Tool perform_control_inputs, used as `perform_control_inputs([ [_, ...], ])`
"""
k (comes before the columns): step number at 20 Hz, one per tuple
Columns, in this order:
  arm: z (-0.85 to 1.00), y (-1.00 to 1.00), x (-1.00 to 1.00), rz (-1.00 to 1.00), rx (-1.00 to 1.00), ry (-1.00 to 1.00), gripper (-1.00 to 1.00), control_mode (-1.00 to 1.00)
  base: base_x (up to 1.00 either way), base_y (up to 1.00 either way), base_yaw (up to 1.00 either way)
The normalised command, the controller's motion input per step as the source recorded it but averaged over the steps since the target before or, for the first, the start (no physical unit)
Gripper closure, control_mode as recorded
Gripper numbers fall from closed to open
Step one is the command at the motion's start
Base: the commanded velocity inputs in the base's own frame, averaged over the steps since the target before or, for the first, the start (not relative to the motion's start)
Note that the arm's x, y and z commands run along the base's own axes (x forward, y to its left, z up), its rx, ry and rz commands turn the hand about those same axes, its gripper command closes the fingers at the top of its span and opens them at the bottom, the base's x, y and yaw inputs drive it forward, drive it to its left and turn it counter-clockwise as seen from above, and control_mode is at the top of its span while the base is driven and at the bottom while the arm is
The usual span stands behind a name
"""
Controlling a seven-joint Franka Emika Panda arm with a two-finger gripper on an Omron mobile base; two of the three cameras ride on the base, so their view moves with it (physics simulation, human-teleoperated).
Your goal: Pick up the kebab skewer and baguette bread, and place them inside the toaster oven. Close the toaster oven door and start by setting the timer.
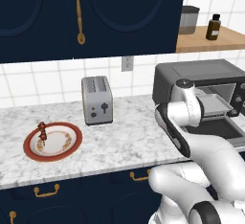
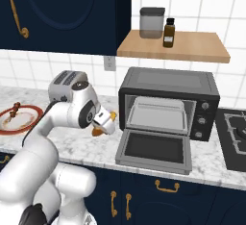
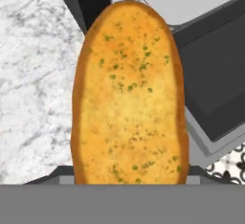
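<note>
While held aloft, golden herb-flecked baguette bread [image 3: 129, 94], browner edges.

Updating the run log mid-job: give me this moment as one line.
claw: shut on baguette bread, near oven | kebab skewer: on plate | toaster oven door: open | tray: empty

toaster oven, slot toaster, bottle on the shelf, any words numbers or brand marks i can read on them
No readable text in any view.
Toaster oven: marks around its knobs, too small to read.
Silver toaster: dark control spots, no legible label.
Brown bottle: pale label, blurred.
Grey canister: no text.
Baguette bread in the gripper: none.
</note>
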Motion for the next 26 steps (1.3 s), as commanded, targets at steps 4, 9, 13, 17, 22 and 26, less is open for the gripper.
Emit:
perform_control_inputs([
  [4, 0.0, -0.92, 0.58, 0.09, -0.01, 0.0, 1.0, -1.0, 0.0, 0.0, 0.0],
  [9, 0.02, -0.71, 0.61, 0.18, 0.0, 0.0, 1.0, -1.0, 0.0, 0.0, 0.0],
  [13, 0.2, -0.51, 0.41, 0.17, 0.0, 0.02, 1.0, -1.0, 0.0, 0.0, 0.0],
  [17, 0.07, -0.51, 0.21, 0.09, 0.0, 0.05, 1.0, -1.0, 0.0, 0.0, 0.0],
  [22, 0.0, -0.26, 0.28, 0.06, 0.0, 0.0, 1.0, -1.0, 0.0, 0.0, 0.0],
  [26, 0.0, -0.13, 0.21, 0.05, -0.01, 0.0, 1.0, -1.0, 0.0, 0.0, 0.0],
])
